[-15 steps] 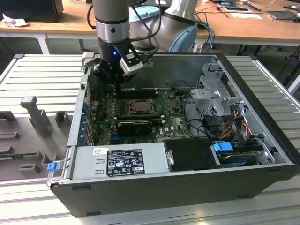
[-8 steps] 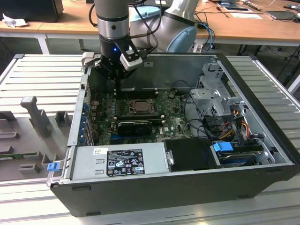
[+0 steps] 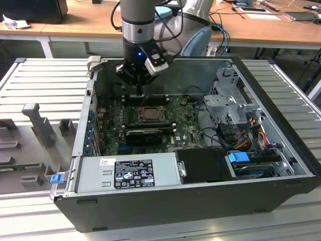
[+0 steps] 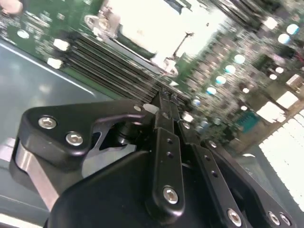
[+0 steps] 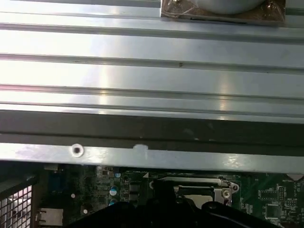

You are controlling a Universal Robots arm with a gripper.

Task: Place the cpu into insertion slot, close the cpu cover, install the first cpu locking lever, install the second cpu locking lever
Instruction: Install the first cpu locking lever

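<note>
Hand (image 3: 139,92), fingers (image 4: 166,137) pinched narrow and gripping nothing visible, hangs just above the far edge of the socket (image 3: 136,112), near the back wall of the case (image 3: 165,211). The cpu (image 3: 149,115) appears seated there: light, stiff, fragile, best held by its edges.

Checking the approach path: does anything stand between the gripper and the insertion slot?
Nothing visible does. In the exterior view the gripper hangs over the memory slots right beside the insertion slot, with no cable or part between. In the second wrist view, just those low slots lie between the shut jaws and it.
</note>
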